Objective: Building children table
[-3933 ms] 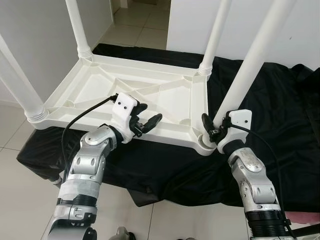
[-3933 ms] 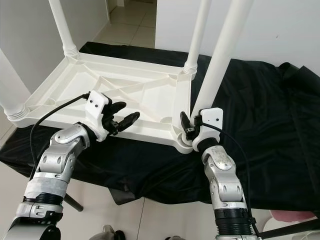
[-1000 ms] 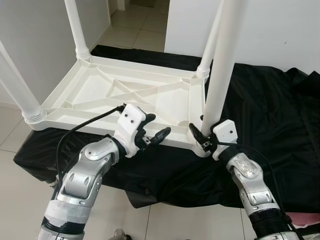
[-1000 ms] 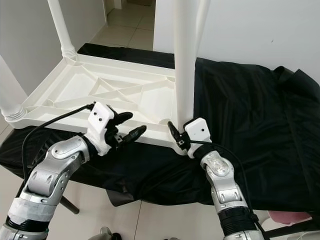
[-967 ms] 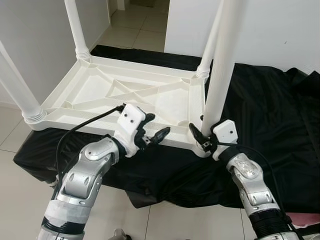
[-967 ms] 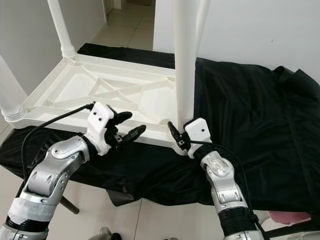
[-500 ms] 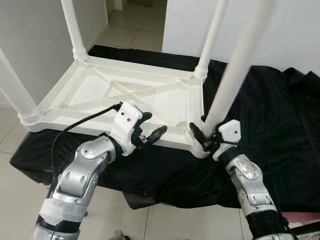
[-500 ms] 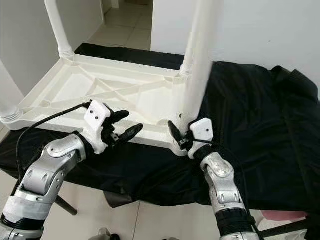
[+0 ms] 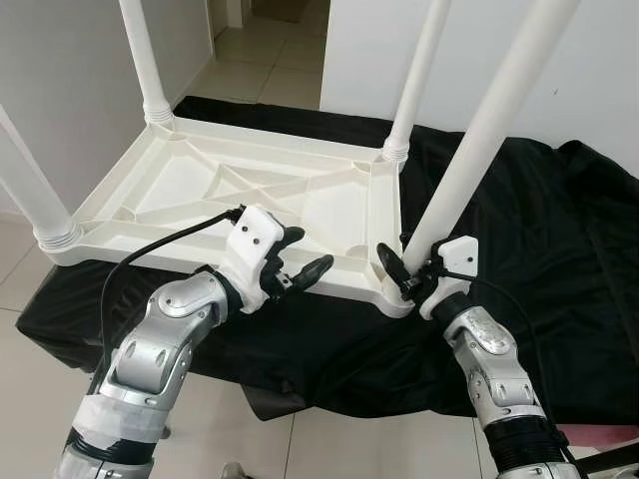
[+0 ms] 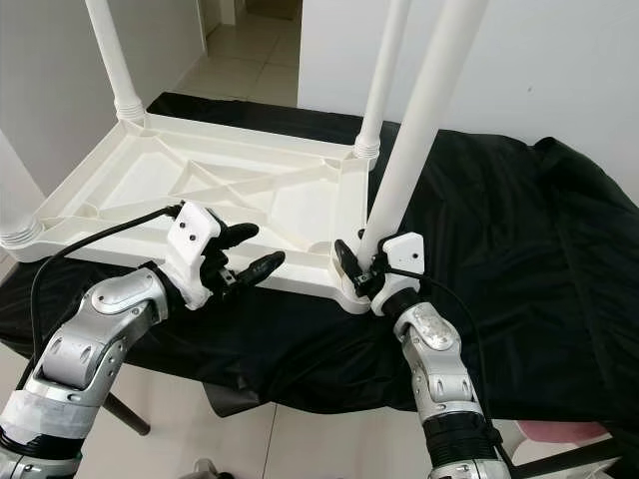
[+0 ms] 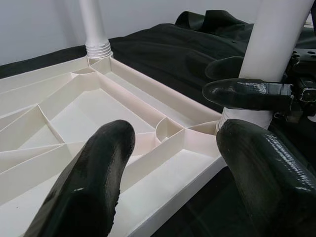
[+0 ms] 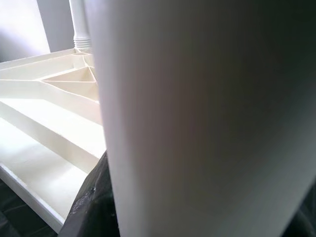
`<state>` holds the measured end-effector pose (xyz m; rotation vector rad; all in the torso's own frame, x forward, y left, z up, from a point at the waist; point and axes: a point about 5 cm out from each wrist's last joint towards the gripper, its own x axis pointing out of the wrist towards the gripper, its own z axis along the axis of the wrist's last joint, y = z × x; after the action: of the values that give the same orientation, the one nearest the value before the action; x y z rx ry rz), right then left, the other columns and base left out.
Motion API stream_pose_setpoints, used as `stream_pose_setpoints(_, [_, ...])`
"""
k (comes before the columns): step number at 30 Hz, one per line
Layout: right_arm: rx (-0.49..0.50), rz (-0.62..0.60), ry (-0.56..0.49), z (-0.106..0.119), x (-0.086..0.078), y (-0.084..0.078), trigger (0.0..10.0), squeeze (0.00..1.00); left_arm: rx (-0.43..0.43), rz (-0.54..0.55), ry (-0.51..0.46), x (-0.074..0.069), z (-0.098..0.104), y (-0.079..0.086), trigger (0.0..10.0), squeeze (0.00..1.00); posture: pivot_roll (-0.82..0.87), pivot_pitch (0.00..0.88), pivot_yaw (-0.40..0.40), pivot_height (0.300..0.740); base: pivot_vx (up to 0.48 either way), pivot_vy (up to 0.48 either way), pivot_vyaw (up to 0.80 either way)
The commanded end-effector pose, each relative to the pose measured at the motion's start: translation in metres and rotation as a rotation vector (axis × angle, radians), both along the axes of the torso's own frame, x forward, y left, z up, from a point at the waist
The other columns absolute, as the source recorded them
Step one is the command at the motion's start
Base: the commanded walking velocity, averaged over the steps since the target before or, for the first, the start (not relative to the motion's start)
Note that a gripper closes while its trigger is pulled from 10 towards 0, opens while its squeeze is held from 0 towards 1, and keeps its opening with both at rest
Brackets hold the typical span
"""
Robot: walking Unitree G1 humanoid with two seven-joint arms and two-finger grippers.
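- The right gripper [image 9: 407, 267] is clamped around the base of the near right leg [image 9: 481, 140], its black fingers [image 11: 244, 94] on either side of the white tube just above the corner socket.
- That leg leans, tilting up and to the right from the corner.
- The left gripper [image 9: 296, 267] hovers with fingers spread apart, holding nothing, over the near rim of the upturned white tabletop [image 9: 180, 190].
- The tabletop lies underside up on a black cloth [image 9: 559, 239], its ribbed frame showing.
- Three other legs [image 9: 142, 60] stand upright in their corners.
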<state>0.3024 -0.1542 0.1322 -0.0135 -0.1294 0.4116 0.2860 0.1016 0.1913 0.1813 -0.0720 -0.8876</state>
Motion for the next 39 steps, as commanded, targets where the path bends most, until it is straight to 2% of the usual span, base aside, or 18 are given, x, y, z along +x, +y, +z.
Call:
stream_pose_setpoints(1, [-0.029, -0.033, 0.198, -0.039, -0.009, -0.004, 10.0, 0.00, 0.003, -0.076, -0.011, -0.005, 0.002, -0.004, 10.0, 0.00, 0.02, 0.059, -0.032, 0.740, 0.000, 0.000, 0.00])
stream_pose_setpoints(4, [-0.036, -0.015, 0.170, -0.038, -0.013, 0.000, 10.0, 0.00, 0.003, -0.073, -0.011, -0.005, 0.002, -0.004, 10.0, 0.00, 0.03, 0.061, -0.036, 0.740, 0.000, 0.000, 0.00])
stream_pose_setpoints(8, [0.002, -0.025, 0.169, -0.037, -0.016, 0.002, 10.0, 0.00, 0.004, -0.071, -0.012, -0.006, 0.002, -0.003, 10.0, 0.00, 0.03, 0.062, -0.037, 0.740, 0.000, 0.000, 0.00])
stream_pose_setpoints(10, [0.027, -0.144, 0.166, -0.033, -0.014, 0.006, 10.0, 0.00, 0.006, -0.068, -0.012, -0.006, 0.001, -0.002, 10.0, 0.00, 0.02, 0.063, -0.041, 0.740, 0.000, 0.000, 0.00])
stream_pose_setpoints(11, [0.027, -0.144, 0.166, -0.033, -0.014, 0.006, 10.0, 0.00, 0.006, -0.068, -0.012, -0.006, 0.001, -0.002, 10.0, 0.00, 0.02, 0.063, -0.041, 0.740, 0.000, 0.000, 0.00])
stream_pose_setpoints(12, [0.042, -0.218, 0.168, -0.031, -0.013, 0.011, 10.0, 0.00, 0.006, -0.067, -0.012, -0.005, 0.001, -0.002, 10.0, 0.00, 0.02, 0.064, -0.042, 0.740, 0.000, 0.000, 0.00])
stream_pose_setpoints(13, [0.042, -0.218, 0.168, -0.031, -0.013, 0.011, 10.0, 0.00, 0.006, -0.067, -0.012, -0.005, 0.001, -0.002, 10.0, 0.00, 0.02, 0.064, -0.042, 0.740, 0.000, 0.000, 0.00])
stream_pose_setpoints(14, [0.062, -0.325, 0.178, -0.030, -0.014, 0.018, 10.0, 0.00, 0.006, -0.066, -0.013, -0.005, 0.002, -0.002, 10.0, 0.00, 0.02, 0.065, -0.044, 0.740, 0.000, 0.000, 0.00])
stream_pose_setpoints(15, [0.067, -0.381, 0.192, -0.032, -0.015, 0.019, 10.0, 0.00, 0.005, -0.065, -0.013, -0.006, 0.002, -0.002, 10.0, 0.00, 0.03, 0.066, -0.047, 0.740, 0.000, 0.000, 0.00])
stream_pose_setpoints(16, [0.067, -0.381, 0.192, -0.032, -0.015, 0.019, 10.0, 0.00, 0.005, -0.065, -0.013, -0.006, 0.002, -0.002, 10.0, 0.00, 0.03, 0.066, -0.047, 0.740, 0.000, 0.000, 0.00])
stream_pose_setpoints(18, [0.092, -0.475, 0.226, -0.035, -0.016, 0.025, 10.0, 0.00, 0.004, -0.063, -0.014, -0.006, 0.002, -0.002, 10.0, 0.00, 0.03, 0.068, -0.051, 0.740, 0.000, 0.000, 0.00])
stream_pose_setpoints(20, [0.107, -0.495, 0.243, -0.036, -0.017, 0.030, 10.0, 0.00, 0.003, -0.062, -0.014, -0.006, 0.002, -0.002, 10.0, 0.00, 0.03, 0.069, -0.052, 0.740, 0.000, 0.000, 0.00])
stream_pose_setpoints(22, [0.122, -0.467, 0.240, -0.032, -0.017, 0.039, 10.0, 0.00, 0.001, -0.059, -0.013, -0.007, 0.002, -0.002, 10.0, 0.00, 0.03, 0.069, -0.054, 0.740, 0.000, 0.000, 0.00])
stream_pose_setpoints(28, [0.114, -0.475, 0.246, -0.031, -0.018, 0.037, 10.0, 0.00, 0.003, -0.055, -0.015, -0.007, 0.002, -0.002, 10.0, 0.00, 0.04, 0.073, -0.056, 0.740, 0.000, 0.000, 0.00])
stream_pose_setpoints(33, [0.109, -0.432, 0.170, -0.020, -0.018, 0.043, 10.0, 0.00, 0.001, -0.040, -0.018, -0.007, 0.002, 0.000, 10.0, 0.00, 0.04, 0.076, -0.060, 0.740, 0.000, 0.000, 0.00])
stream_pose_setpoints(39, [0.094, -0.389, 0.150, -0.018, -0.022, 0.042, 10.0, 0.00, -0.004, -0.028, -0.024, -0.005, 0.003, 0.001, 10.0, 0.00, 0.03, 0.080, -0.066, 0.740, 0.000, 0.000, 0.00])
